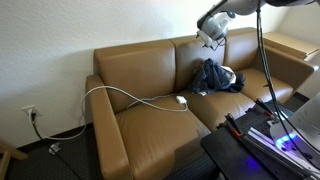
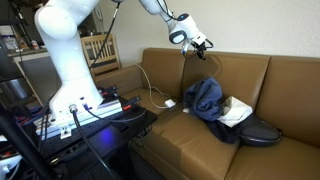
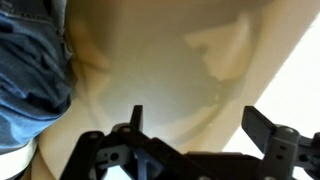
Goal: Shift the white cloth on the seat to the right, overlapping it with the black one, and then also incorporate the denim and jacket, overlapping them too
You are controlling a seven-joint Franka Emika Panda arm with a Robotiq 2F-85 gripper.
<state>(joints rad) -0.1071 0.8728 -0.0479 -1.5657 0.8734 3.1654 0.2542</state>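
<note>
Your gripper [image 2: 197,43] hangs up by the backrest of the brown sofa [image 2: 290,80], jaws spread and holding nothing. Below it on the seat, the denim [image 2: 205,97] lies bunched, overlapping the white cloth [image 2: 238,112], which rests against the black one [image 2: 258,131]. In the wrist view, the denim [image 3: 30,70] fills the left edge.

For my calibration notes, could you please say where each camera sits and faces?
Exterior view: in front of the sofa, facing it; arm and tool enter upper right.
Exterior view: beside the robot base, looking along the sofa; arm visible.
Wrist view: above the cushion, open tool's fingers at bottom.
Both exterior views share the clothes pile.
</note>
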